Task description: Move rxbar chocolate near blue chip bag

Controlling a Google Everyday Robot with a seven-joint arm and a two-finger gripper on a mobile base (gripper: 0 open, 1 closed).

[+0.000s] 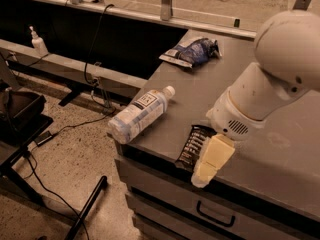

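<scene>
The rxbar chocolate (192,146), a small black wrapper bar with white lettering, lies at the front edge of the grey counter (280,134) and partly overhangs it. My gripper (204,168) is right against the bar's right side at the counter's front edge, with the white arm (270,84) above it. The blue chip bag (194,52), wrinkly blue with a silvery-white end, lies at the far left corner of the counter, well away from the bar.
A clear plastic water bottle (139,115) lies on its side at the counter's left edge, between bar and bag. Drawers with a handle (215,215) sit below the front edge. The floor, cables and a black stand (20,119) are to the left.
</scene>
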